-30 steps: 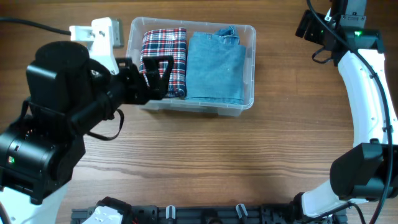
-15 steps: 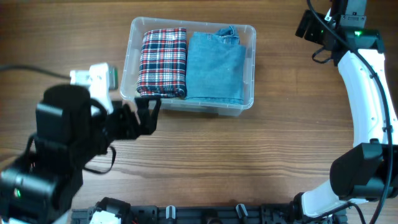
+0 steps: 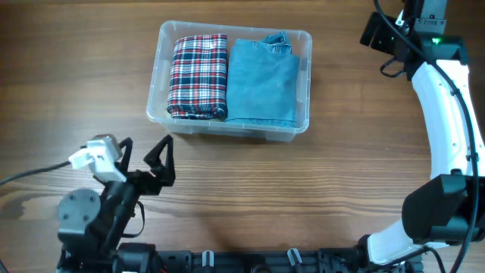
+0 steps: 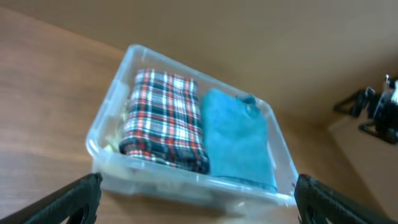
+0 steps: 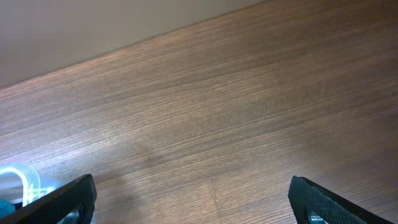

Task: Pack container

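The clear plastic container (image 3: 158,42) stands at the table's far middle. It holds a folded red, white and blue plaid garment (image 3: 198,64) on the left and a folded light blue garment (image 3: 263,80) on the right. The left wrist view shows the container (image 4: 102,127), the plaid garment (image 4: 165,118) and the blue garment (image 4: 236,140). My left gripper (image 3: 145,155) is open and empty, well in front of the container near the table's front left. My right gripper (image 5: 193,199) is open and empty over bare wood; only the container's rim corner (image 5: 22,177) shows there.
The right arm (image 3: 443,98) stands along the table's right side, its wrist at the far right corner. A black rail (image 3: 250,262) runs along the front edge. A cable (image 3: 34,176) trails left from the left arm.
My left arm has pulled back from the container's front left corner toward the table's front left. The container and garments have not moved. The right arm has not moved.
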Controlling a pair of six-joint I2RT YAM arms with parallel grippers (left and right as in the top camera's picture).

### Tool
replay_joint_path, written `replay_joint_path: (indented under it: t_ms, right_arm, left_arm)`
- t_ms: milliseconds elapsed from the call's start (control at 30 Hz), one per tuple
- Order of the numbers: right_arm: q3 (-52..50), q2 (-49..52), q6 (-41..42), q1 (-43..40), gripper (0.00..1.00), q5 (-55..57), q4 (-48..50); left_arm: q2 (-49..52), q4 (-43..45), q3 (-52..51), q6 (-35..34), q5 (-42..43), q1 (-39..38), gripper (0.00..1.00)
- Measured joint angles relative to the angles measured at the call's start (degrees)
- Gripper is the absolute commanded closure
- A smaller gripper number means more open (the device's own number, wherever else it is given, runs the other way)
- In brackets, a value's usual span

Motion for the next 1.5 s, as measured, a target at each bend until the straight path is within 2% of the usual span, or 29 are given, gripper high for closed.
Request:
replay_joint_path:
  t_ms: [200,533,767,867,1167,1500]
  right_arm:
    - [0.0,0.0,0.0,0.0,0.0,0.0,0.0]
    - [0.0,0.0,0.0,0.0,0.0,0.0,0.0]
    - [0.0,0.0,0.0,0.0,0.0,0.0,0.02]
    - [0.0,0.0,0.0,0.0,0.0,0.0,0.0]
    - [0.0,0.0,0.0,0.0,0.0,0.0,0.0]
    - [0.0,0.0,0.0,0.0,0.0,0.0,0.0]
  left_arm:
    - [-7.63,14.71,-8.31,0.0,0.04,1.31,0.0]
    - [-13.0,36.54,-24.37,-0.13,0.09,1.31,0.0]
    - [-20.44,42.45,-30.67,-0.15,0.07,1.68,0.0]
    - [-20.94,48.02,-32.15,-0.15,-0.04,1.9,0.0]
    - [-20.94,48.06,-36.63,-0.15,-4.35,2.95,0.0]
    - [-20.92,36.94,-37.53,-0.15,-6.71,4.15,0.0]
